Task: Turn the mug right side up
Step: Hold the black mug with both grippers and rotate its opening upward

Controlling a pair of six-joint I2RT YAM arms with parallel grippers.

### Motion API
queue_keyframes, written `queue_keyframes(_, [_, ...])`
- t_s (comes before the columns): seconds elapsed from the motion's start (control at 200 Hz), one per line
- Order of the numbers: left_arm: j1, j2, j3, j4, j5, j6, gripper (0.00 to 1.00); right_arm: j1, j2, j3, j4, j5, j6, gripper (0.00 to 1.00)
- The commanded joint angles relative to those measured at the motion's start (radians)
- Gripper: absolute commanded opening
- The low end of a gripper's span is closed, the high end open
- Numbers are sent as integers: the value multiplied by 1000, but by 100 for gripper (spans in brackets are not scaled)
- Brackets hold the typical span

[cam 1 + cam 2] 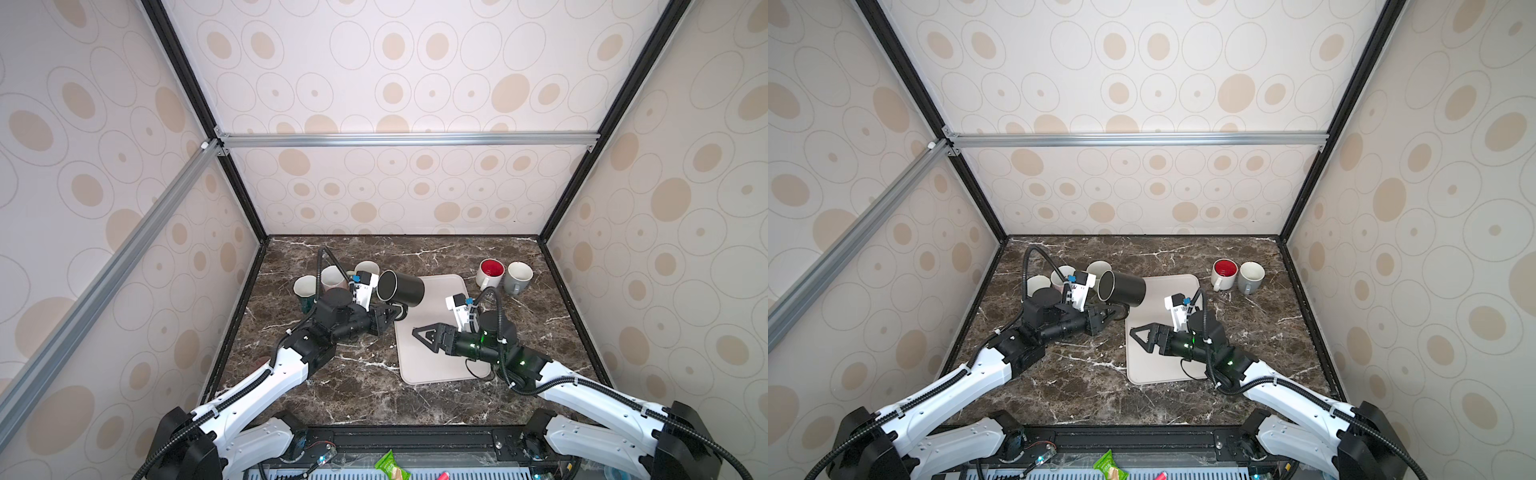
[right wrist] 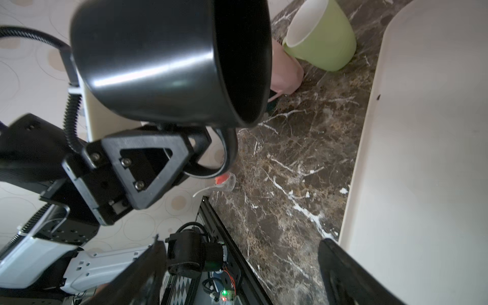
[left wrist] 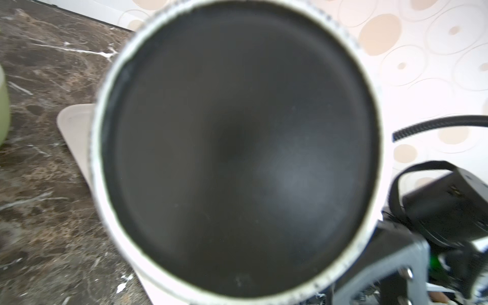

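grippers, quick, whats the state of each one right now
left gripper: shut on the black mug, by its handle
right gripper: open, holding nothing

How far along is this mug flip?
Done: the left tool grips the glossy black mug by its handle, lifted. In hand: mug is on its side, not upright. Left: finish turning, set it down. The right tool hangs open, empty, over the beige rectangular tray.
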Motion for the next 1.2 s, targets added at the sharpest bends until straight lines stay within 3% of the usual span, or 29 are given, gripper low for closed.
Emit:
queue_keyframes(0.0, [26, 0, 20, 216, 112, -59, 0, -43, 5, -11, 182, -75, 28, 89])
queue_keyframes(0.24, [33, 48, 25, 294, 163, -119, 0, -52, 16, 43, 124, -94, -43, 85])
queue_keyframes(0.48, [35, 104, 7, 437, 259, -212, 0, -63, 33, 38, 194, -95, -66, 58])
queue_keyframes(0.59, [35, 113, 9, 454, 266, -219, 0, -74, 61, 40, 239, -122, -44, 58])
queue_keyframes(0.685, [35, 115, 7, 464, 271, -224, 0, -81, 100, 41, 312, -151, -14, 50])
queue_keyframes(1.19, [36, 162, -61, 642, 340, -341, 0, -97, 242, 62, 531, -220, 65, 41])
